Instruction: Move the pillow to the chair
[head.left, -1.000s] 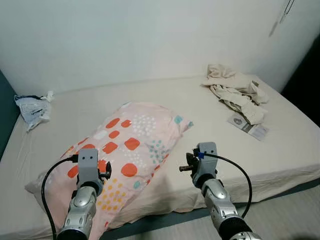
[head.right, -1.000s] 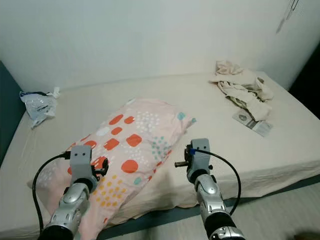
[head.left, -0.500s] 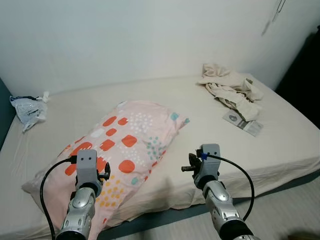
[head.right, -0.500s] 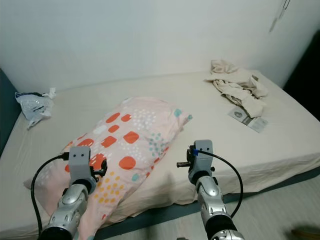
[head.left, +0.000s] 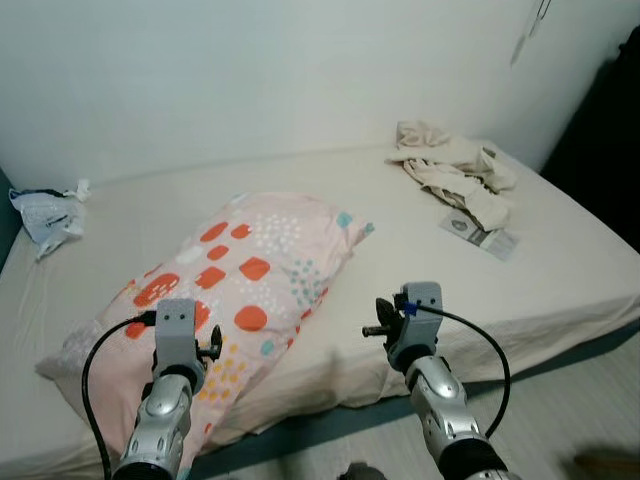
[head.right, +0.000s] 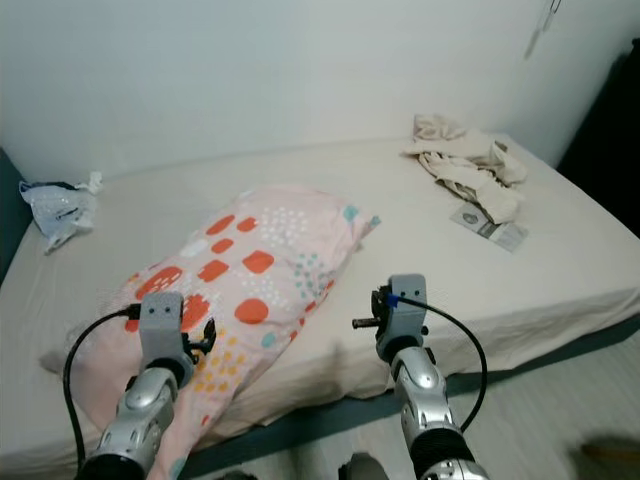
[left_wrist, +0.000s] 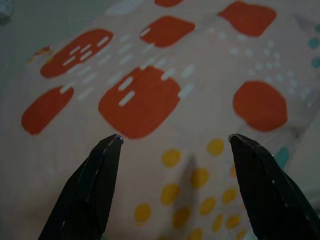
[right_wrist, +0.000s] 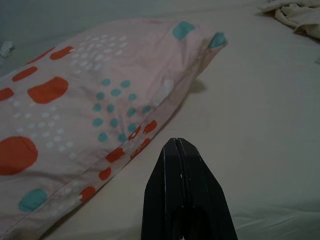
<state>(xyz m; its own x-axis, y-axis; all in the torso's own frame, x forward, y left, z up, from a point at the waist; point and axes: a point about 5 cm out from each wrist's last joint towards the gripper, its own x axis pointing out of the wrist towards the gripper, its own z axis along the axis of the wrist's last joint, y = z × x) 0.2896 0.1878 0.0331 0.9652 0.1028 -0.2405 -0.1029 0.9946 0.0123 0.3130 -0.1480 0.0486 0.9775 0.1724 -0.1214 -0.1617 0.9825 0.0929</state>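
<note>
Left pincer (left_wrist: 170, 145) spread wide above spotted pillow (head.left: 240, 290) on bed (head.left: 560, 270), lined up to grab. Right pincer (right_wrist: 178, 145) clenched empty, beside pillow edge.

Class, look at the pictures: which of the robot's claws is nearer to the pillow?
Left. The left claw hangs open right above the pillow, over its near end. The right claw, shut, hangs off the pillow's right edge, above the bed.

Packet's (head.left: 478, 232) print too small
</note>
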